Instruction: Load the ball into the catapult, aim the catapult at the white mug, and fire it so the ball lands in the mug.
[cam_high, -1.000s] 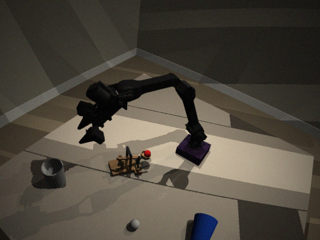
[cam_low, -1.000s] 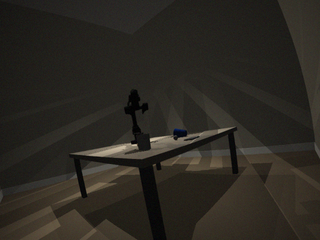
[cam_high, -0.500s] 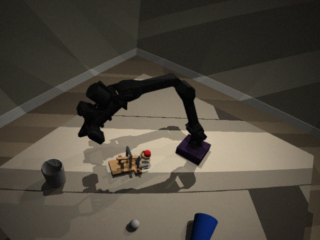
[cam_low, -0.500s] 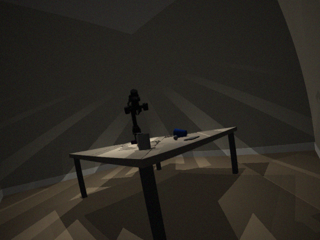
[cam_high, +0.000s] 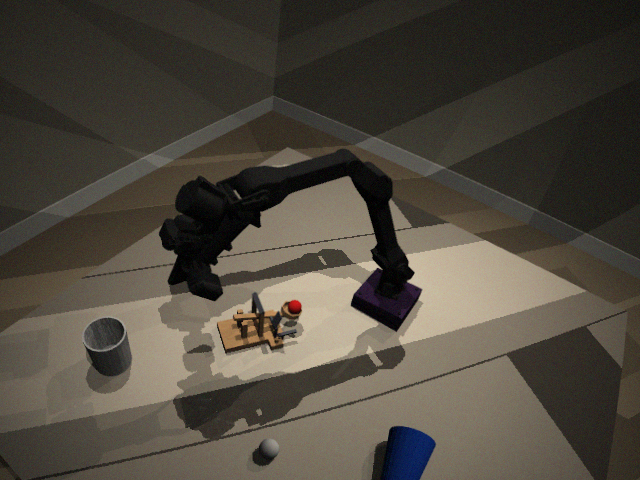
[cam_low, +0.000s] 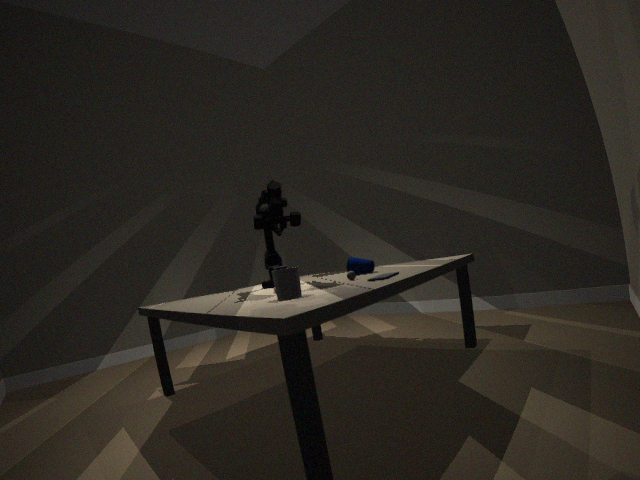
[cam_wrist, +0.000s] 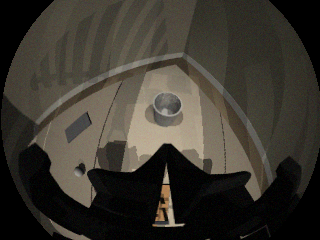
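The red ball (cam_high: 294, 306) sits in the round cup at the end of the catapult's arm. The wooden catapult (cam_high: 231, 334) (cam_wrist: 165, 191) stands on the table, its cup end on the side away from the mug. In the wrist view the fingers hide much of it and the ball does not show. The mug (cam_high: 109, 357) (cam_low: 287, 285) (cam_wrist: 167, 119), grey in this light, stands upright beyond the catapult's other end. My gripper (cam_high: 200, 285) (cam_wrist: 166, 146) is shut with nothing between its fingers. It hangs above the table, over the mug side of the catapult.
A grey ball (cam_high: 269, 448) (cam_low: 351, 275) (cam_wrist: 79, 171) lies off to one side. A blue cup (cam_high: 407, 455) (cam_low: 360, 265) lies on its side near it. A flat dark slab (cam_low: 383, 276) (cam_wrist: 78, 127) also lies there. The arm's purple base (cam_high: 382, 304) stands behind the catapult's cup end.
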